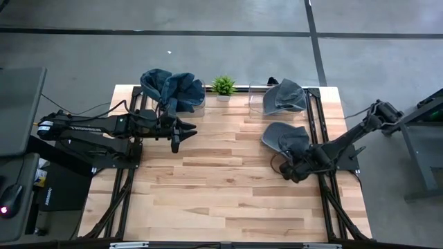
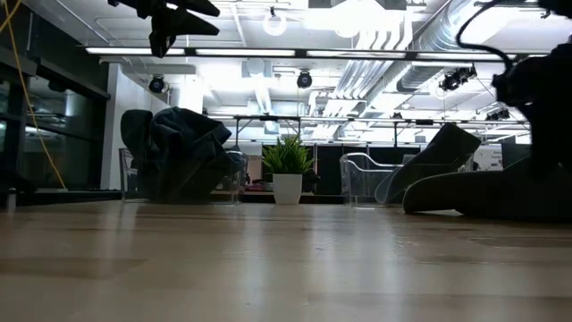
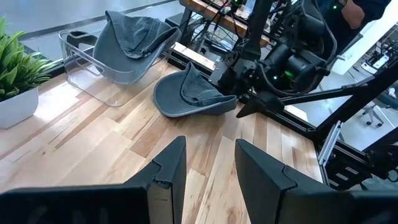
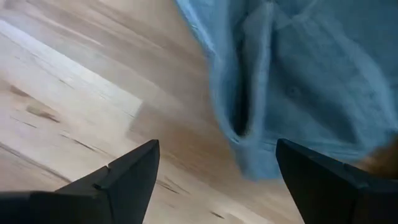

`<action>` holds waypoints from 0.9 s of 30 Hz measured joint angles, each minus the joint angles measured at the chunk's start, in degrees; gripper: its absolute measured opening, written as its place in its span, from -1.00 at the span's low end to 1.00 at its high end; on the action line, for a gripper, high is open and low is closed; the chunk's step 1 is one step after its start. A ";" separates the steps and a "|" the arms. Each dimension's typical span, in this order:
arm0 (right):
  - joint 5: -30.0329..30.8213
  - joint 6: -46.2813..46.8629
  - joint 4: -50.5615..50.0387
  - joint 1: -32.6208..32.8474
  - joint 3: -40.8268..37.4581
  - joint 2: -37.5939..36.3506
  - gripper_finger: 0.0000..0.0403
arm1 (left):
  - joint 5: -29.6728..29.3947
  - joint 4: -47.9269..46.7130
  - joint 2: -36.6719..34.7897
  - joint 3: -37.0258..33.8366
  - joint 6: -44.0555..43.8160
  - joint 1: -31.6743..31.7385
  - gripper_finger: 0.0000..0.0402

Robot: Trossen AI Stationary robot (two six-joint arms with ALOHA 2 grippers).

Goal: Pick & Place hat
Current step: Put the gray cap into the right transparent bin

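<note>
I judge the pick barely begun: the hat [image 1: 284,136] lies loose on the bench [image 1: 228,187] near the clear bin [image 1: 257,104], my right gripper [image 1: 289,170] low beside it with fingers spread wide and empty, while my left gripper [image 1: 181,133] hovers open, waiting.
</note>
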 joint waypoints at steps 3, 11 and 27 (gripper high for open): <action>0.19 -2.57 2.12 -2.98 -0.65 0.00 0.57 | -0.01 0.03 0.00 0.00 0.04 0.00 -0.43; 0.76 -8.96 2.91 -11.52 -0.65 0.00 0.57 | -0.04 0.05 0.00 0.00 0.04 0.00 -0.43; -16.23 -23.80 11.94 -28.06 -0.65 6.36 0.57 | -0.07 0.07 0.00 0.00 0.02 0.00 -0.43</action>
